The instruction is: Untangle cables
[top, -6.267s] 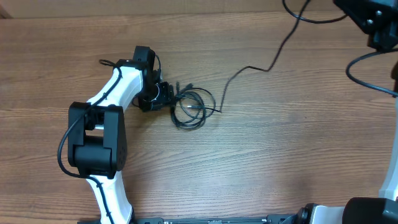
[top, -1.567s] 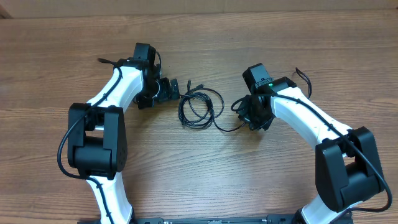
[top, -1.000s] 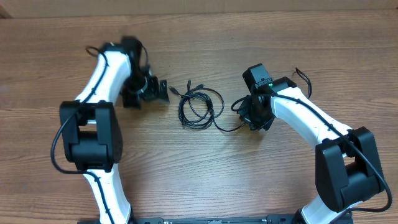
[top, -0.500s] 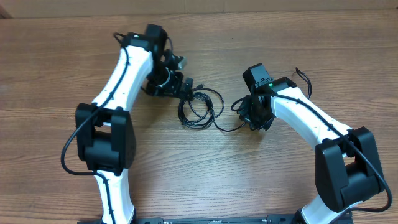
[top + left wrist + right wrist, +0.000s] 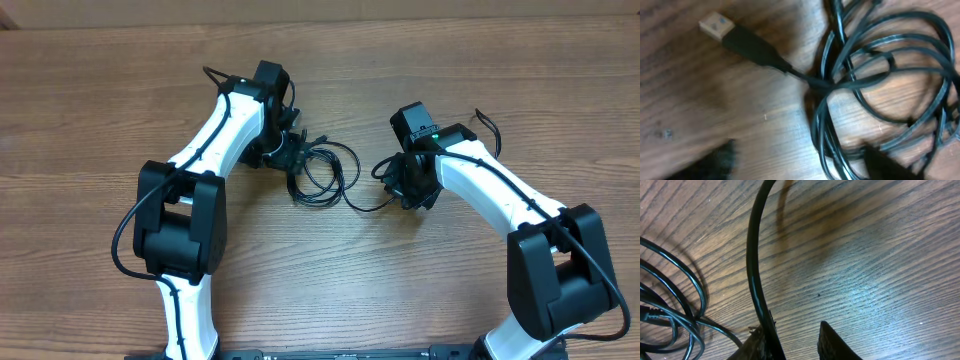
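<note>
The cables (image 5: 322, 172) lie as a loose black coil on the wooden table between the arms. My left gripper (image 5: 292, 158) sits low at the coil's left edge. In the left wrist view its fingers stand apart, with a few coil strands (image 5: 824, 145) running between them and a silver-tipped USB plug (image 5: 715, 25) lying beyond. One strand (image 5: 365, 205) trails from the coil to my right gripper (image 5: 405, 190). In the right wrist view that cable (image 5: 752, 255) lies against the left finger (image 5: 760, 342), and bare wood shows up to the right finger, so the right gripper (image 5: 794, 330) is open.
The wooden table (image 5: 450, 290) stretches around both arms. A thick arm wire (image 5: 485, 125) loops behind the right wrist. Part of the coil (image 5: 670, 305) shows at the left of the right wrist view.
My left arm has moved only a little at the coil's left edge, and its jaws have narrowed. The right arm has come down beside the coil, which has stayed almost in place.
</note>
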`<state>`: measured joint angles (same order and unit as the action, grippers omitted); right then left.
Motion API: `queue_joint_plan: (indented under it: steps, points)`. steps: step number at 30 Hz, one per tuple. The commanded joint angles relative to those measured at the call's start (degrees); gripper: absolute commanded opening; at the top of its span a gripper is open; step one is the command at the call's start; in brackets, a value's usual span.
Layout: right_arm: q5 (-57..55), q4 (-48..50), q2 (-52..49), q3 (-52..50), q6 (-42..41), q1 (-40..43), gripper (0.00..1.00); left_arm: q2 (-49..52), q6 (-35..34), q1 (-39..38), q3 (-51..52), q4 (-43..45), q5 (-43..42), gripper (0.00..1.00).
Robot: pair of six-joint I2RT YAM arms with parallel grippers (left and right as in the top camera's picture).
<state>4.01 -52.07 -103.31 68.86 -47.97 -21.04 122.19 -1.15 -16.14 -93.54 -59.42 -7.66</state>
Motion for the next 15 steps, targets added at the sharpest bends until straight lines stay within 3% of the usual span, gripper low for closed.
queue_joint_plan:
  steps: [1,8,12,15]
  points:
    - [-1.0,0.2,0.4,-0.3,0.0,-0.2,0.28,0.5,-1.9,-0.2,3.0,2.7,-0.1,0.45]
    - [-1.0,0.2,0.4,-0.3,0.0,-0.2,0.29,0.5,-4.2,-0.2,7.7,9.2,-0.1,0.38]
    - [-1.0,0.3,0.4,-0.3,0.0,-0.2,0.29,0.5,-4.2,-0.2,7.7,9.9,-0.1,0.04]
    - [-1.0,0.3,0.4,-0.3,0.0,-0.2,0.29,0.5,-4.2,-0.2,7.6,10.0,-0.1,0.04]
